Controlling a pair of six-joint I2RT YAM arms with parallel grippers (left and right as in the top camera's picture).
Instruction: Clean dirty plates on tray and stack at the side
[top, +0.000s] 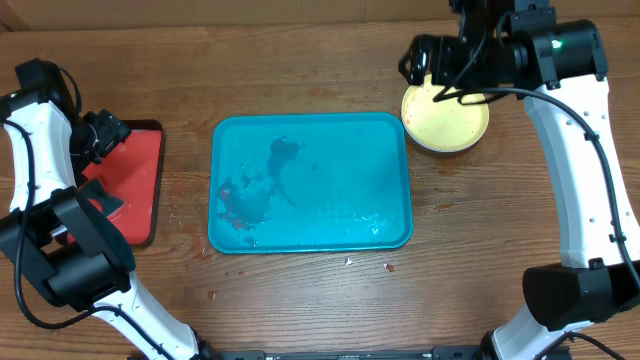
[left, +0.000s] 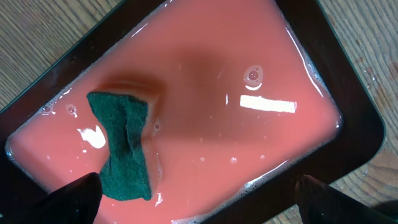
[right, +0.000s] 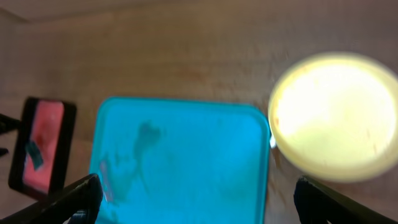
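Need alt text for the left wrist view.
A dark green sponge lies in shallow pink liquid inside a dark-rimmed red tray on a wooden table. The left tool, open, pokes in at both bottom corners.

Tray mid-table, plate at its far-right corner — smaller tray left, sponge inside

Under the left pincer lie a dark green sponge and pink liquid in a black-rimmed tray; before the right pincer, a red-smeared teal tray and yellow plate.
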